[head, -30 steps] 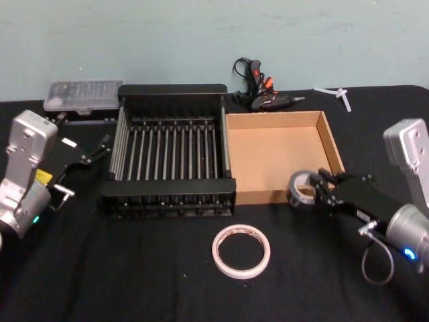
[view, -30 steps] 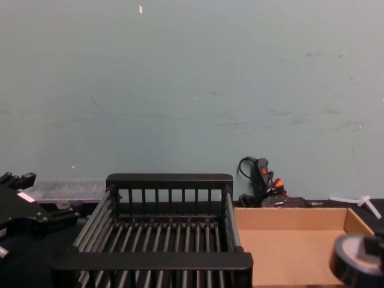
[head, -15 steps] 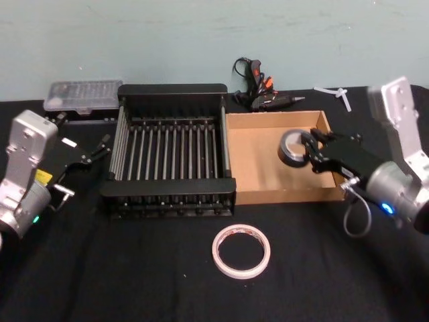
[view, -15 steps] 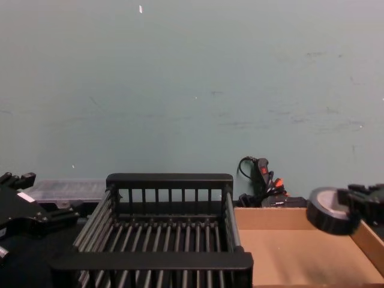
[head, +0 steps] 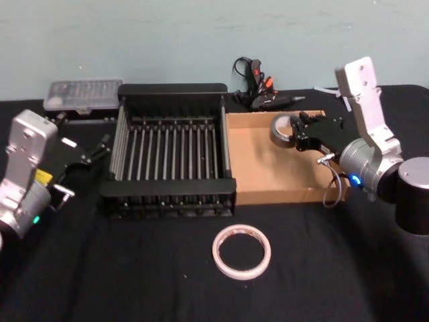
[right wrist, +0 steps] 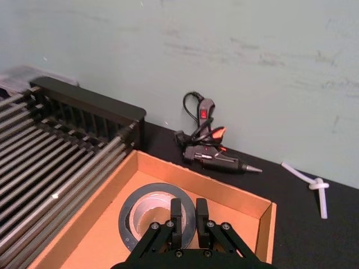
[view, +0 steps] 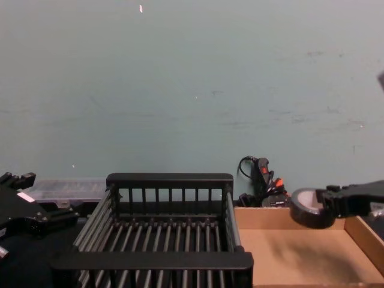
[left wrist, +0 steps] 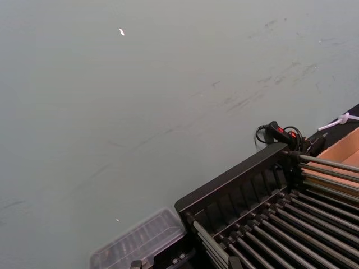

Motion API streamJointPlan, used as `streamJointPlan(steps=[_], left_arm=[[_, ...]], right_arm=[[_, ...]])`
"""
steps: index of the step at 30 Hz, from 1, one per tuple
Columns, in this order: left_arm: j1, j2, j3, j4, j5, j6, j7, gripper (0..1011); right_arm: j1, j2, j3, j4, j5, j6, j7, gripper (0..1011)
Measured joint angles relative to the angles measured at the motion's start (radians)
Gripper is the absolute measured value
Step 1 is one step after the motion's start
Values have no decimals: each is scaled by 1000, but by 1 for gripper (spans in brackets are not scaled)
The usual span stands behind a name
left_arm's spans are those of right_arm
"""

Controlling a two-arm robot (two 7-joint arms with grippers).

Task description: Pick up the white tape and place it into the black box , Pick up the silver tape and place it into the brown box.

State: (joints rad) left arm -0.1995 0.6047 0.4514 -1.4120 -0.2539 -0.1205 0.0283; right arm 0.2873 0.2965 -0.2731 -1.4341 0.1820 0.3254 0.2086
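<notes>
At the far left the left gripper sits parked beside the black box, fingers spread, the white tape lying on the table in front. Rightward, the right gripper pinches the silver tape's rim, holding it flat above the brown box's far half, so I'd judge a straight lowering unobstructed.
</notes>
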Motion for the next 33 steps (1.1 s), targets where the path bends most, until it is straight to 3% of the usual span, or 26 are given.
streamJointPlan(steps=[7,13,27,33], left_arm=[[0,0,0,0,0,0,0,1001],[0,0,0,0,0,0,0,1001],[0,0,0,0,0,0,0,1001],[0,0,0,0,0,0,0,1001]], right_arm=[[52,-35,-10,110,-29,2,-2,155],[70,-55,-8,165,-45,0,0,155],[72,-59,-5,171,-51,-4,0,155],[70,-57,-5,168,-49,-4,1,308]])
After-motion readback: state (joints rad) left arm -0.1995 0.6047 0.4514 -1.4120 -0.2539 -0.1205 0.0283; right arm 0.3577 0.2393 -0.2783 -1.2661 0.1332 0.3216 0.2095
